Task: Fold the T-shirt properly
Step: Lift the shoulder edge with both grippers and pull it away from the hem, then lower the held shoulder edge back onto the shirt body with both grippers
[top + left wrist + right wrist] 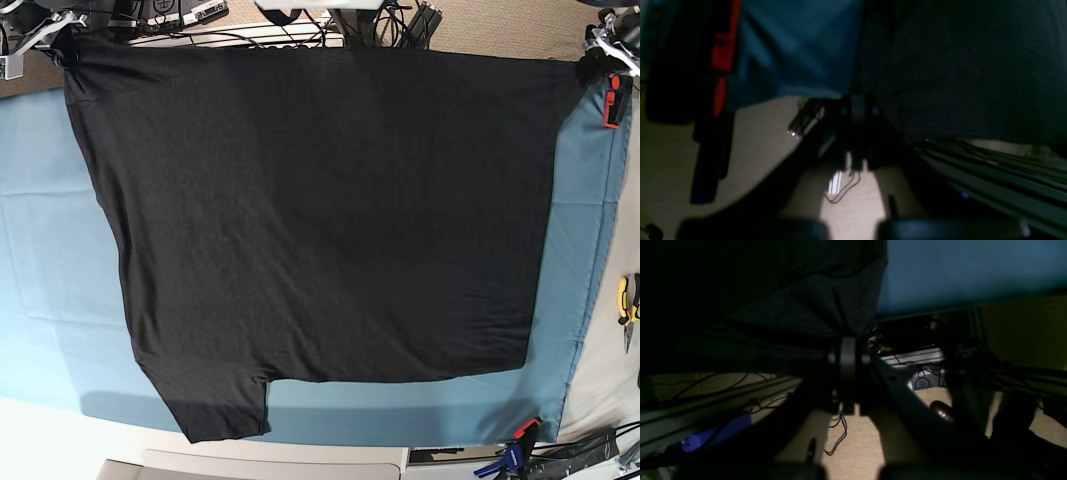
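The black T-shirt (330, 210) is spread out with its far edge held up off the table, plain side up, over the blue table cloth (45, 260), with one sleeve (215, 410) at the near left. My right gripper (63, 48) sits at the shirt's far left corner, shut on bunched black fabric (826, 306); in its wrist view the jaws (847, 353) meet on the cloth. Over at the far right corner, my left gripper (592, 62) is likewise shut on the shirt's edge (957, 66), fingers (857, 108) pressed together at the hem.
A red clamp (611, 103) grips the cloth's far right edge, also seen as the red clamp (723, 56) beside the left wrist. Yellow-handled pliers (625, 298) lie at the right. More clamps (515, 450) sit near right. Cables and rails (250, 20) run behind the table.
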`<state>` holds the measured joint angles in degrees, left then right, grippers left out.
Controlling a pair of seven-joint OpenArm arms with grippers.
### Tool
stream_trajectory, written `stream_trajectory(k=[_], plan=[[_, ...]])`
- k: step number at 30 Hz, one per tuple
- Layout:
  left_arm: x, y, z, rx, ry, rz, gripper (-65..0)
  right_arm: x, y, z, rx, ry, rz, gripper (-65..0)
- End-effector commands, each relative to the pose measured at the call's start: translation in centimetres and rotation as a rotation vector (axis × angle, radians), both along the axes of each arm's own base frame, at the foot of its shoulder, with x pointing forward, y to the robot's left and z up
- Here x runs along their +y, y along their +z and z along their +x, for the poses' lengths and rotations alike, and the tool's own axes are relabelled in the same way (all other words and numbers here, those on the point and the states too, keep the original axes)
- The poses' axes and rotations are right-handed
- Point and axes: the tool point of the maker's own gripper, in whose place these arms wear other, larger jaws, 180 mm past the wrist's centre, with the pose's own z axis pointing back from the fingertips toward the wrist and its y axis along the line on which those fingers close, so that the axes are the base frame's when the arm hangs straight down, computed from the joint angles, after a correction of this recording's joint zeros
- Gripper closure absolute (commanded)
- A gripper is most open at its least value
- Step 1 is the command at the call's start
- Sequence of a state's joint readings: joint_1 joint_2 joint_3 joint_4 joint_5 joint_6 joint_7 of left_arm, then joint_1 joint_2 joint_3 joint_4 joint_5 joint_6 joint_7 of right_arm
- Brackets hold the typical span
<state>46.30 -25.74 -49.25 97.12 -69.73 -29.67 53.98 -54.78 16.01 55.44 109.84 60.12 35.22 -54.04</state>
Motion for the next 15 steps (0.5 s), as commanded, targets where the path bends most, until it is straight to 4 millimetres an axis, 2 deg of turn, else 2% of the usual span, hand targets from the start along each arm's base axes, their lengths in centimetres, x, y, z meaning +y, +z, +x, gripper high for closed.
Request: stream_trajectory(k=[1,15], plan=[[0.5,0.9,0.4,-0.029,-0.003,0.013,0.0,-0.3,0.8,0.1,-0.008,0.009,-0.013,0.0],[-0.1,0.7,-1.1,0.01,-0.017,-0.015,0.0,0.9,-0.1,-1.9,0.031,-0.033,0.053,0.0]])
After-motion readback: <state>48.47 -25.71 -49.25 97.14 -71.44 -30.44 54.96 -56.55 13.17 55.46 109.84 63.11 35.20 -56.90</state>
